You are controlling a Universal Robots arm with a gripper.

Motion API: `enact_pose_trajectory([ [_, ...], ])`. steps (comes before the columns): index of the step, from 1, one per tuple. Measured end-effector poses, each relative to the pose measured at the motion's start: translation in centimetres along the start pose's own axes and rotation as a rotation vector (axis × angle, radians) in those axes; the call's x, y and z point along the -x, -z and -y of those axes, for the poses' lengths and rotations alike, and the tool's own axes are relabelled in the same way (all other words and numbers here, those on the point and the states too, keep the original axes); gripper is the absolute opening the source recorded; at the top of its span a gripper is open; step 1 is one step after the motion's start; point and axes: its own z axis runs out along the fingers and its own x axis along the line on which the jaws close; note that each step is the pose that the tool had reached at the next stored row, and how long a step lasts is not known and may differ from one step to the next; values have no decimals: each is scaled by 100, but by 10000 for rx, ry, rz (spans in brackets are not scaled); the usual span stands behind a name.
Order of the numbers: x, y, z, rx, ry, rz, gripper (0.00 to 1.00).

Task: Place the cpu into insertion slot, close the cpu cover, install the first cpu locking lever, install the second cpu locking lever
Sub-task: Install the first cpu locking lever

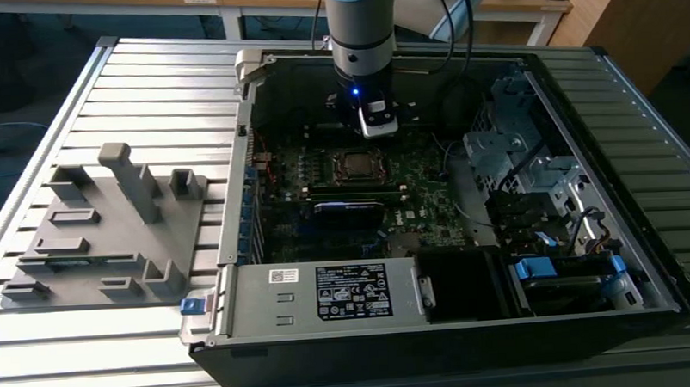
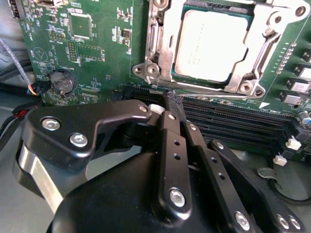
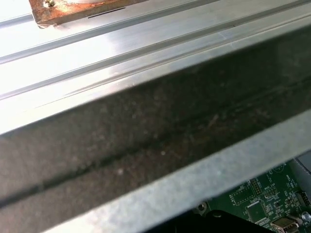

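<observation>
The cpu (image 2: 212,43) lies flat in the insertion slot (image 1: 356,165), its dull silver top facing up. The cpu cover (image 2: 164,48), a silvery frame, lies down around it with the chip showing through its window. I can make out a locking lever lying down along the socket's left edge in the second wrist view. My gripper (image 2: 167,108) hovers beside the socket, over the long black memory slots (image 2: 233,119). Its black fingers (image 2: 170,145) are shut with nothing between them. In the exterior view the gripper (image 1: 374,128) hangs just behind the socket, inside the open computer case.
A grey power supply box (image 1: 325,293) fills the case's near side. Drive cages (image 1: 516,153) stand at the exterior view's right. A grey fixture plate (image 1: 105,228) lies on the slatted table at the left. A coin battery (image 2: 62,82) and the case wall (image 3: 146,131) are close by.
</observation>
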Motion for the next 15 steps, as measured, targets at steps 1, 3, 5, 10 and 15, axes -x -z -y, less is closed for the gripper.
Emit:
enact_pose_trajectory([
  [1,0,0,0,0,0,0,10],
  [3,0,-4,1,0,0,1,10],
  [5,0,-5,1,-6,1,1,10],
  [10,0,-7,5,-4,0,4,10],
  [15,3,-5,11,-9,1,3,10],
])
